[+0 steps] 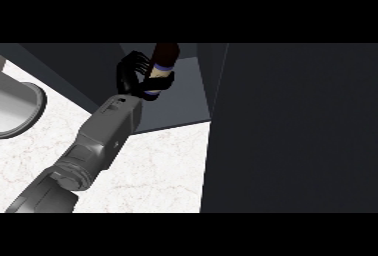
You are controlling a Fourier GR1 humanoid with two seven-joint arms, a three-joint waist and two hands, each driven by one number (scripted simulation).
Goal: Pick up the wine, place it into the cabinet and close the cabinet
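Observation:
The wine bottle [163,62] is dark with a cream label edged by blue bands. It stands tilted inside the open cabinet [181,107], above the grey cabinet floor. My left hand [133,75] is curled round the bottle's lower part, fingers on its left side, and hides the base. The grey forearm [103,135] runs up to it from the lower left. My right hand does not show anywhere.
The open cabinet door [295,130], a large dark panel, fills the right side and stands over the counter. A white marbled counter [155,170] lies below the cabinet. A grey round basin-like rim [22,107] sits at the far left.

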